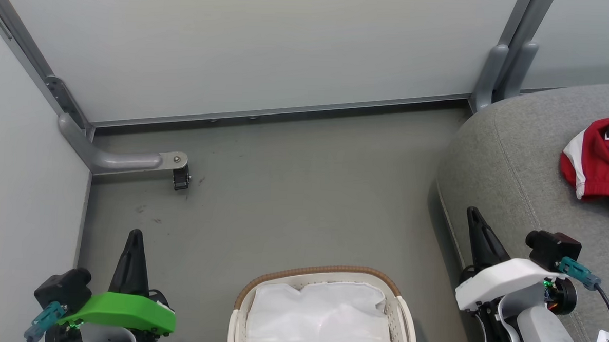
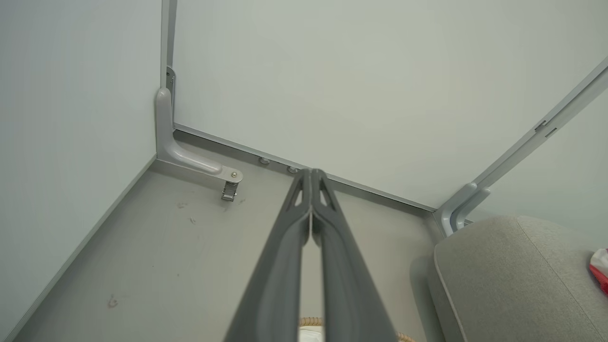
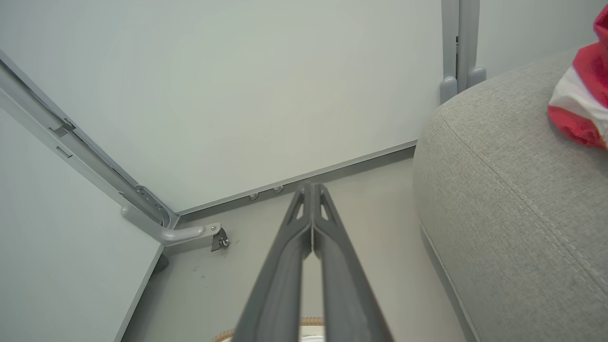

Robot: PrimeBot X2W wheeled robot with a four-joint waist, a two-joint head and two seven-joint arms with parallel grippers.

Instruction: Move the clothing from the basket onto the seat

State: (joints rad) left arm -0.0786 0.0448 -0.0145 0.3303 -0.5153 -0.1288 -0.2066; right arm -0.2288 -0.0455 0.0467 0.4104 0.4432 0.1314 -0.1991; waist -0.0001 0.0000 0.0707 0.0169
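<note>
Clothing (image 1: 600, 158) bunched on seat (image 1: 515, 165), number facing up, long axis unclear.

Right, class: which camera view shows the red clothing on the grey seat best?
The head view: the clothing lies on the seat, with white trim and part of a number showing. The right wrist view catches a red-and-white corner; the left wrist view, a red sliver at the frame's edge.

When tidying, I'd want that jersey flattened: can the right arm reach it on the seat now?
Probably yes: the right gripper hovers, jaws shut, at the edge of the seat, with nothing lying between it and the jersey.
</note>
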